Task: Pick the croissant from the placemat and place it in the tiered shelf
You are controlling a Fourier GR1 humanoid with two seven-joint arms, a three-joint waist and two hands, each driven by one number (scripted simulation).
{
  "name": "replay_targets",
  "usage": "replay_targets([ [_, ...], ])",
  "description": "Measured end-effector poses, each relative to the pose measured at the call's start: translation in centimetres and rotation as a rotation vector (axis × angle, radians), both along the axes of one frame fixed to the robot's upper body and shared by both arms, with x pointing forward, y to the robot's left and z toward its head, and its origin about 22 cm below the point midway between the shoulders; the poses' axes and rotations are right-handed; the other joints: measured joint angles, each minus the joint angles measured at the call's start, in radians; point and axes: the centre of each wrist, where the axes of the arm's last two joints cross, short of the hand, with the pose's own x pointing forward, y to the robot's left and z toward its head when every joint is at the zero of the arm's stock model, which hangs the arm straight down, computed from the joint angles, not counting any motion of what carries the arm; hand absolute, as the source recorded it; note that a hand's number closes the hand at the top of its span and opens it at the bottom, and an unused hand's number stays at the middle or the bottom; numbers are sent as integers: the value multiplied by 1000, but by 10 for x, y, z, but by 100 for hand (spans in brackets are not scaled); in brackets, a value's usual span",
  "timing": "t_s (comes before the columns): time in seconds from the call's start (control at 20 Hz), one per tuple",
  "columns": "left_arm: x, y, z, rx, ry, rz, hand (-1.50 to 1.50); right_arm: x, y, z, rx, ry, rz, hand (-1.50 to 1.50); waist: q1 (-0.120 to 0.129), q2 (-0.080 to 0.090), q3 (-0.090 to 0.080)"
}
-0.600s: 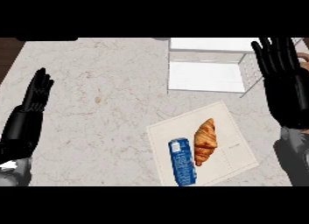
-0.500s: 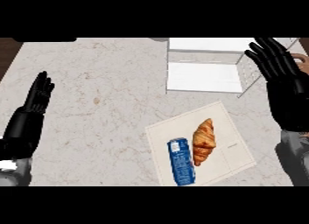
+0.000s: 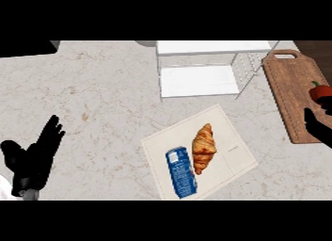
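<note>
One croissant (image 3: 204,148) lies mid-placemat (image 3: 231,149), beside blue can (image 3: 181,171).

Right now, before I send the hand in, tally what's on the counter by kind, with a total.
Croissant: 1, on the placemat
Blue can: 1, on the placemat
Placemat: 1
White tiered shelf: 1
Wooden cutting board: 1
Red pepper: 1, on the cutting board
Total: 6, not counting what's cut off at the left edge
</note>
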Motion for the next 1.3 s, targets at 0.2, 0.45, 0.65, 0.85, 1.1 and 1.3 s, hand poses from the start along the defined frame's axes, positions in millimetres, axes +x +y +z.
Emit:
replay_targets([
  [0.2,-7,4,-11,-49,99,1,0,-37,13,-12,-86,83,-66,-150,21,-8,3],
  [0.45,1,4,-7,-67,136,-18,0,-74,54,1,-115,210,-10,-150,49,-10,4],
  [0.65,8,1,-6,-78,146,-42,0,-93,86,28,-127,304,25,-150,76,-6,5],
  [0.85,16,-2,-6,-77,141,-73,0,-98,112,42,-169,393,40,-150,110,1,5],
  [1.1,22,-8,-5,-74,134,-102,0,-85,133,39,-223,439,-2,-150,137,5,5],
  [1.3,24,-16,-5,-71,131,-119,0,-66,147,34,-257,438,-57,-150,151,7,6],
])
